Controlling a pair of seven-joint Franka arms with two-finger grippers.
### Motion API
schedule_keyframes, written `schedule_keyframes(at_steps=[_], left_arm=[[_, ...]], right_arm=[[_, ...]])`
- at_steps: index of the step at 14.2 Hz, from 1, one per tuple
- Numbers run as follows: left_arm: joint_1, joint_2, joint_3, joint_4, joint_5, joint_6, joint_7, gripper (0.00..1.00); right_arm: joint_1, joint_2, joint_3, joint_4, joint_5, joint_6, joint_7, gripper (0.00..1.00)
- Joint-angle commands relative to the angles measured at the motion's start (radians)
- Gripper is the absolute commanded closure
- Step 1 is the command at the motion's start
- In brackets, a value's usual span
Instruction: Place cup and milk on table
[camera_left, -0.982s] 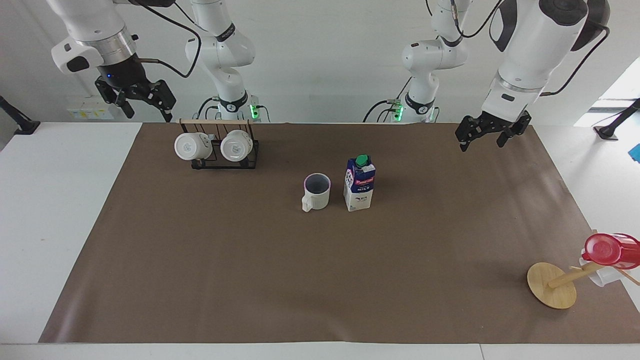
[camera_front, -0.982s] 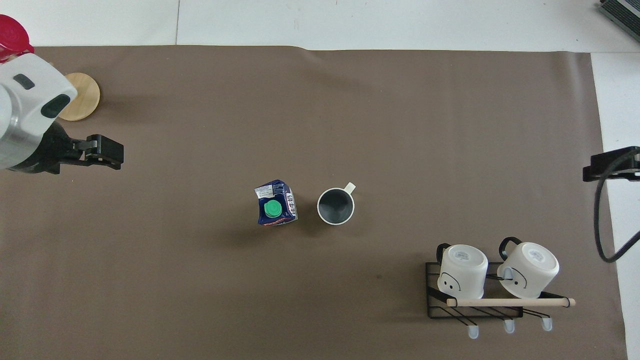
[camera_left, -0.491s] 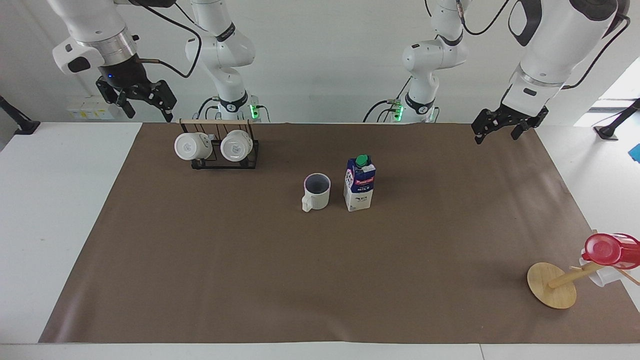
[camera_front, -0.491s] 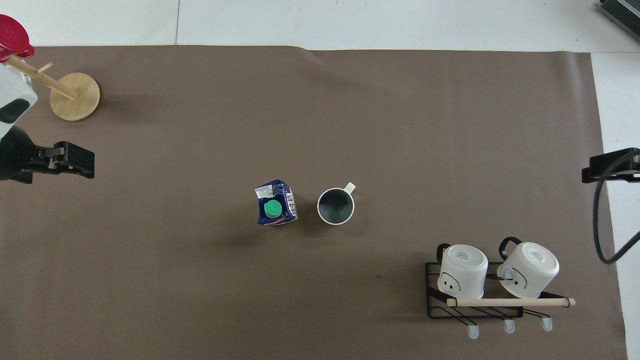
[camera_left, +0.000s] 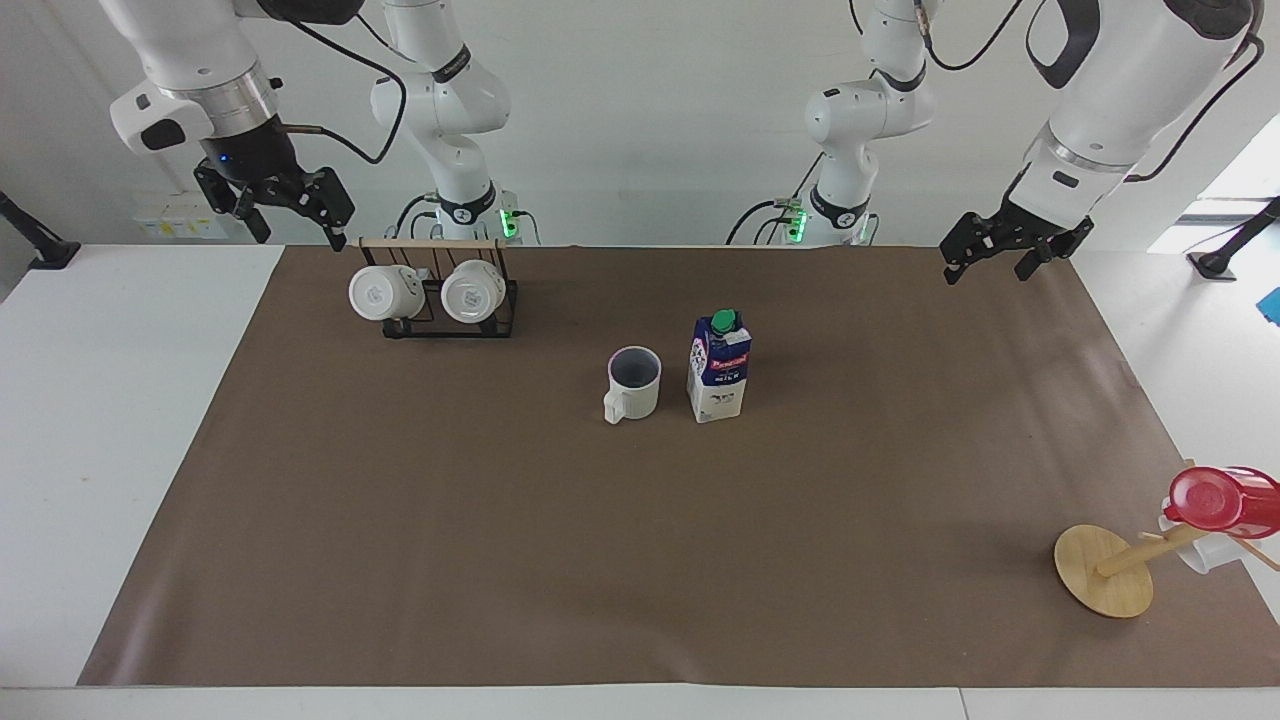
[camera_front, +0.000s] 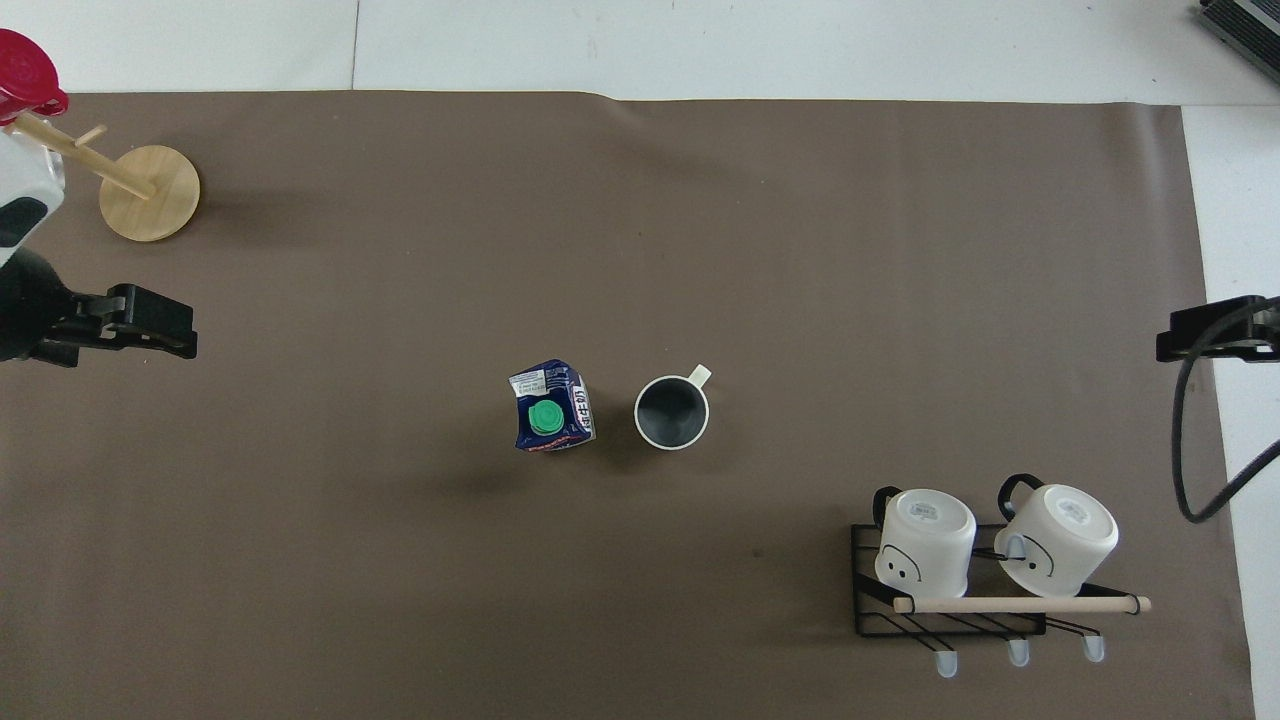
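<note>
Cup (camera_left: 634, 382) and milk (camera_left: 720, 366) both stand upright mid-table (camera_left: 120, 400) on the brown paper sheet (camera_left: 400, 540), side by side with a small gap, the milk toward the left arm's end. As I read it, both placements are done and the step in hand is parking the arms.

To do that well I'd keep both arms high and out at their own ends, well clear of the carton, which is tall and would tip easily; no passes over the middle.

Left gripper (camera_left: 1003, 260): up in the air over the paper's edge at its own end, jaws spread, empty, touching nothing.

Right gripper (camera_left: 280, 205): raised beside the mug rack (camera_left: 440, 290) at its end, jaws spread, empty. I'd watch its clearance over the rack's wooden bar.
</note>
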Motion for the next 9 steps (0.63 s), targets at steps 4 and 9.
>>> schedule_keyframes(at_steps=[4, 9], left_arm=[[0.016, -0.012, -0.002, 0.005, -0.023, -0.016, 0.015, 0.0], [0.017, -0.014, 0.018, 0.005, -0.02, -0.019, 0.015, 0.0]], right_arm=[[0.0, -0.017, 0.007, 0.008, 0.005, -0.012, 0.012, 0.0], [0.001, -0.02, 0.01, 0.012, 0.005, -0.017, 0.016, 0.0]])
